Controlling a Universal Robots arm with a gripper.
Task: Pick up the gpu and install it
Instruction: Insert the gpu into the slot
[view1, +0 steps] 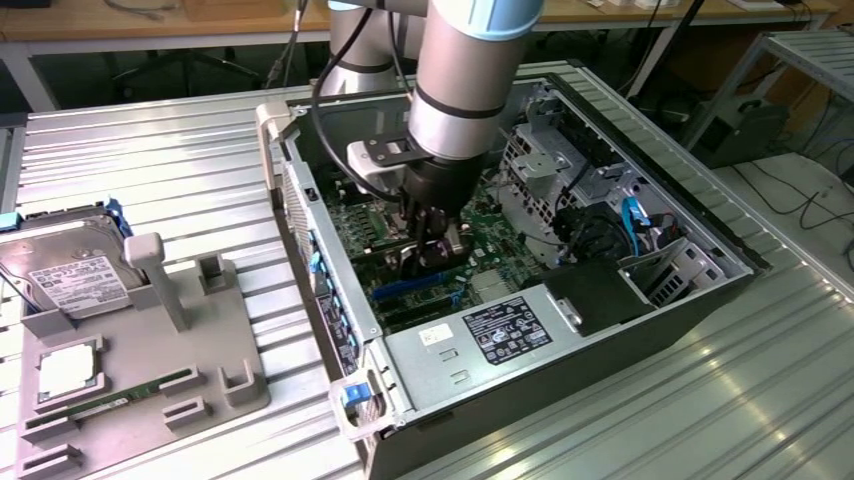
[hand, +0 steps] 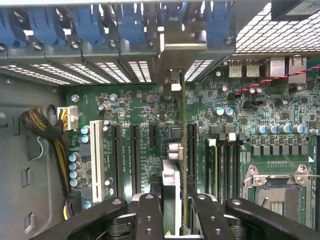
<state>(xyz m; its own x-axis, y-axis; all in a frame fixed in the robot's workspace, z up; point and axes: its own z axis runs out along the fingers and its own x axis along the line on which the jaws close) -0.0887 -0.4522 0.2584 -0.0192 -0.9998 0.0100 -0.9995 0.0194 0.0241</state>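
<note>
The gpu (hand: 171, 185) is seen edge-on in the wrist view, a thin card with a silver part running from between my fingers towards its metal end bracket (hand: 179, 50) at the case's rear slot openings. My gripper (hand: 175, 220) is shut on it, one black finger (hand: 149, 215) on each side. The card hangs over the green motherboard (hand: 145, 110), in line with the long black expansion slots (hand: 190, 150). Whether its edge sits in a slot I cannot tell. In the exterior view the gripper (view1: 430, 238) reaches down into the open computer case (view1: 694, 215) with the gpu (view1: 451, 250) at its tip.
Inside the case are a power supply (view1: 521, 325), a drive cage (view1: 574, 170), an empty CPU socket (hand: 277, 187) and a yellow-black cable bundle (hand: 42, 127). On the exterior view's left, a grey holder (view1: 174, 300) carries a hard drive (view1: 67, 275) and a RAM stick (view1: 114, 400).
</note>
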